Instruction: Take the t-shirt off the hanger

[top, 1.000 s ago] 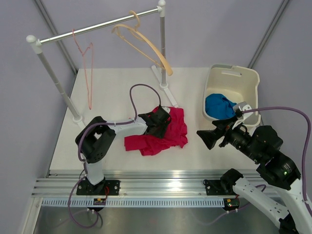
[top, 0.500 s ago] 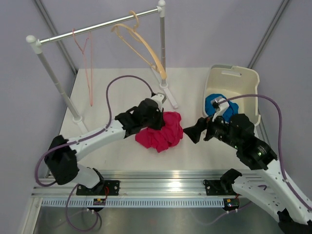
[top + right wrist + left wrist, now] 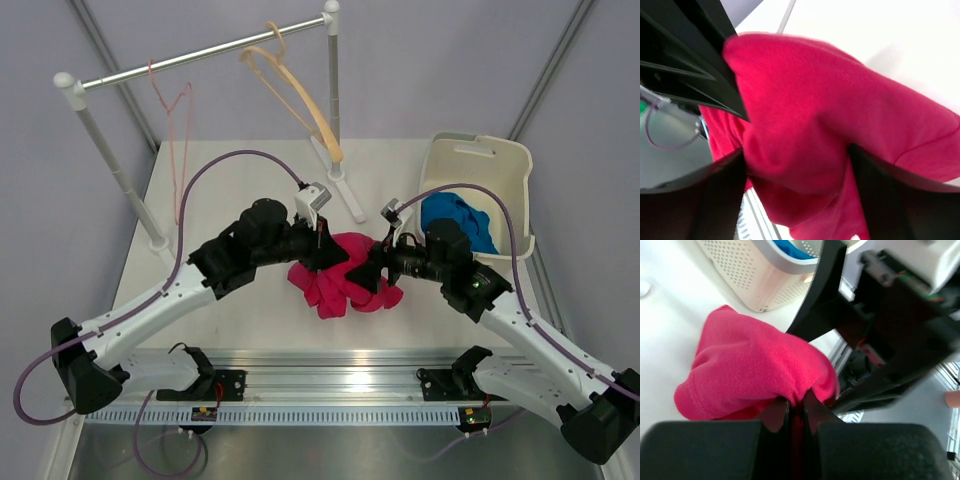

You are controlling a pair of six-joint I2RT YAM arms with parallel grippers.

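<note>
Finding: the t-shirt [image 3: 338, 290] is off both hangers and hangs bunched above the table [image 3: 230, 180] between my two arms, while the wooden hanger [image 3: 305, 105] and the pink hanger [image 3: 180, 150] hang bare on the rail [image 3: 200, 55]. My left pincer [image 3: 328, 250] is clamped on a fold of the red cloth, its fingers nearly together with fabric pinched between them. My right pincer [image 3: 376, 270] stands apart, straddling a thick bulge of the same cloth without yet gripping it. I judge the step in hand to be a handover of the shirt to the right side, possibly toward the basket [image 3: 520, 165] that holds the blue cloth [image 3: 455, 215]. To do it well, the right fingers should close on a full fold rather than a single loose layer, and the left should keep its grip until the right is firm, then release cleanly so nothing drags. Against half a second ago, the right pincer, then just clear of the shirt, has come in onto it. A second ago the left arm was folded back, and the shirt lay flatter and further left.
</note>
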